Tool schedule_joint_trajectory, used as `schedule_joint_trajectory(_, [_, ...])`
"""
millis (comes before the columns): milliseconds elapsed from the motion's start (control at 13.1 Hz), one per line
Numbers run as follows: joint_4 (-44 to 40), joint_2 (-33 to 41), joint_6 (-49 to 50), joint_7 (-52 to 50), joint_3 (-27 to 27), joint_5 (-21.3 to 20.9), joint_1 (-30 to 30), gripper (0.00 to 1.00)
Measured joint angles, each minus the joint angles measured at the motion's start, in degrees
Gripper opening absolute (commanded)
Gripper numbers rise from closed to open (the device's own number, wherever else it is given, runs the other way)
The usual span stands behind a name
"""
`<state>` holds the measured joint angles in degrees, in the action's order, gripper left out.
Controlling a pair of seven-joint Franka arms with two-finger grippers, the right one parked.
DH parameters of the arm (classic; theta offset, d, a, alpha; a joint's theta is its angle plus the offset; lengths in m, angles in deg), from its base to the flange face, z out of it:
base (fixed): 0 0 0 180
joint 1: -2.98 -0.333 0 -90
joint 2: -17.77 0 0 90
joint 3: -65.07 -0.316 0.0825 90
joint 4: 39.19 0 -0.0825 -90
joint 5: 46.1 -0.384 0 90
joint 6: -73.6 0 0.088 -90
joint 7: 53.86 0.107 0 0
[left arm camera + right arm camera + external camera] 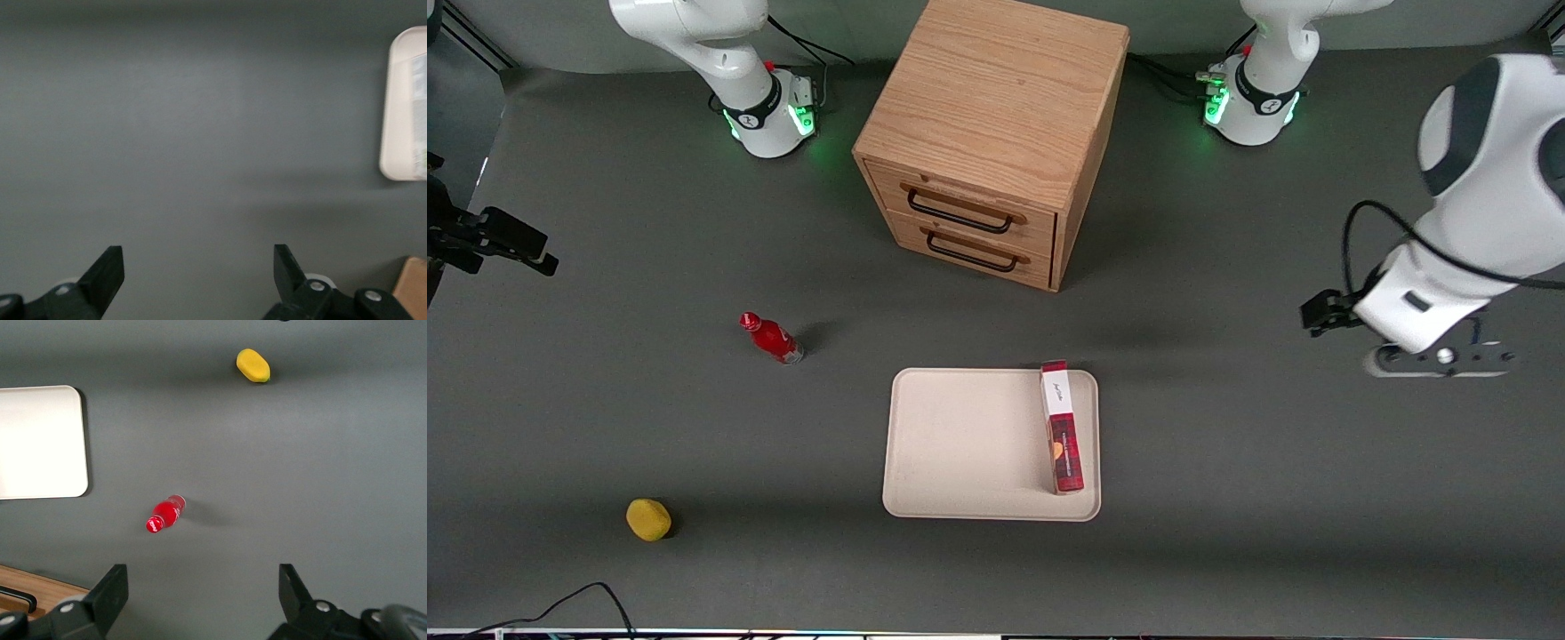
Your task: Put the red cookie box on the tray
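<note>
The red cookie box (1062,427) lies flat on the cream tray (960,444), along the tray's edge toward the working arm's end of the table, its white label end pointing at the cabinet. My gripper (1440,358) hangs above bare table well off toward the working arm's end, apart from the tray. In the left wrist view the gripper (198,250) is open, with only grey table between its fingers. That view also catches the tray's rim (398,120) and a blurred strip of the box (420,113).
A wooden two-drawer cabinet (996,133) stands farther from the front camera than the tray. A small red bottle (772,338) and a yellow object (648,519) lie toward the parked arm's end of the table. A cable runs at the table's near edge.
</note>
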<state>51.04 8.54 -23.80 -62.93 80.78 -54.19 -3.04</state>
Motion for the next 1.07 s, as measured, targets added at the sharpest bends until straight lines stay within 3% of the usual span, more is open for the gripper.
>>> schedule_joint_trajectory(229, [4.75,4.43,-0.1,6.54,-2.82,0.31,-3.65,1.0])
schedule_joint_trajectory(535, [7.55,7.82,-0.14,19.95,-12.28,4.93,-3.06,1.0])
schedule_joint_trajectory(1069, [8.43,12.59,3.64,21.81,-12.84,5.45,-1.93,1.0])
